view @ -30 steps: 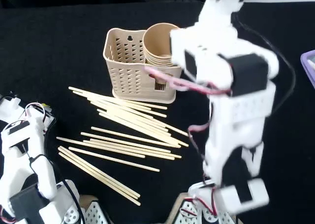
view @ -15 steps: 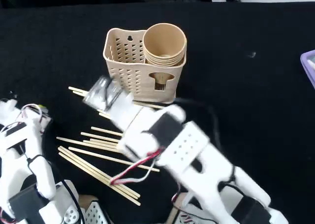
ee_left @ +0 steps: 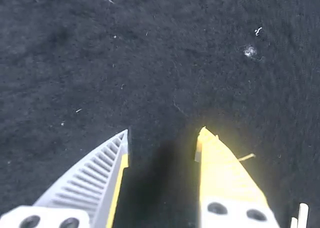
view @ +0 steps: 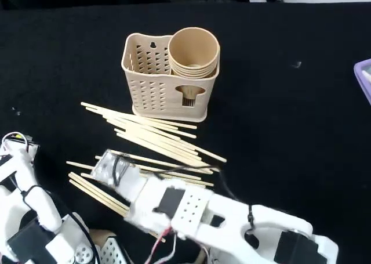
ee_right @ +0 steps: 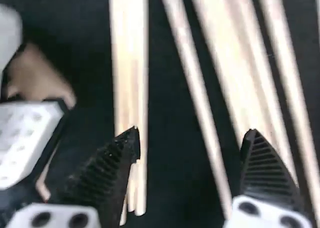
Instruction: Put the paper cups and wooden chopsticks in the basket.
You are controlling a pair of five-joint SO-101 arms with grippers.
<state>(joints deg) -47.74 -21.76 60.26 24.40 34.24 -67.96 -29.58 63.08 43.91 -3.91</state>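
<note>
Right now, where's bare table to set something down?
Free: table right of the basket, out to the purple object; also left of the basket. Crowded: chopsticks scattered in front of the basket, right gripper over them.

The basket [view: 152, 87] is a beige plastic one with slotted walls, standing upright on the black desk [view: 301, 130]. The paper cups [view: 193, 50] are tan and nested into one stack, mouths up. They sit in the basket's compartment on the right side of the high view, rims poking above its edge. The wooden chopsticks [view: 156, 137] all lie flat on the desk just in front of the basket, pale sticks in a loose overlapping pile, mostly slanted the same way. A second bunch closer to the camera is partly hidden.
</note>
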